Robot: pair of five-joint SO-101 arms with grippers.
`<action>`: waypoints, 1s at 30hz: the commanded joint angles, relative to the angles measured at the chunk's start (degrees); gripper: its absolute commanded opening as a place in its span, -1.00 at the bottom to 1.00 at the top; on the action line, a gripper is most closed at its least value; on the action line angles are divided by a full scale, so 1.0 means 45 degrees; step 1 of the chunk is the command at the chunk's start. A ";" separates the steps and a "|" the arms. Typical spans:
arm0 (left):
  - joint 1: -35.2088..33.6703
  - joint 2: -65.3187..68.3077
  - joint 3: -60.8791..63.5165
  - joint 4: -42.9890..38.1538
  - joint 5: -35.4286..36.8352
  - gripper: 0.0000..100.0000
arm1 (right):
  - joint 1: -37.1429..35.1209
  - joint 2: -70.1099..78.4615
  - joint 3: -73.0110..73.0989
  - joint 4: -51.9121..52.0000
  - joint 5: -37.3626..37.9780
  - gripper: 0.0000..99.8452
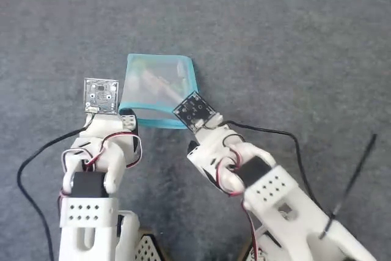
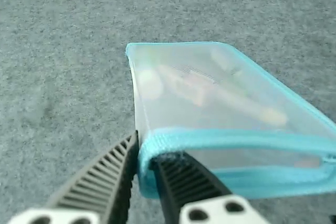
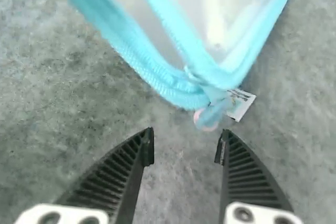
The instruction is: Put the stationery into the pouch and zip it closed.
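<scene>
Pouch [image 1: 156, 87] lies mid-table [image 1: 293, 59], stationery [image 2: 199, 85] inside, zip edge on the near side. Left tool [image 2: 144, 153] pinches that edge at its left corner. Right tool [image 3: 185, 145] is spread, just near of the zip pull [image 3: 207, 116] at the right corner, not touching it.

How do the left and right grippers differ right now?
The left gripper is shut, pinching the pouch's zipper-edge corner; the right gripper is open and holds nothing. The left gripper touches the pouch, while the right gripper sits just short of the zipper pull. Both are at the pouch's zipper edge.
</scene>
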 commanded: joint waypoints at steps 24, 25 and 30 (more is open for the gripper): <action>0.0156 0.0195 -0.0694 -0.0352 0.0176 -0.98 | 0.1514 0.3878 -0.6447 0.2335 0.0156 -0.99; 0.0371 0.0215 -0.0674 -0.0332 0.0137 -0.98 | 0.1436 0.3448 -0.6466 0.2589 0.0176 -0.99; 0.1602 0.0215 -0.0264 -0.0215 -0.0625 -0.98 | 0.0440 0.1143 -0.7170 0.4777 0.0723 -0.99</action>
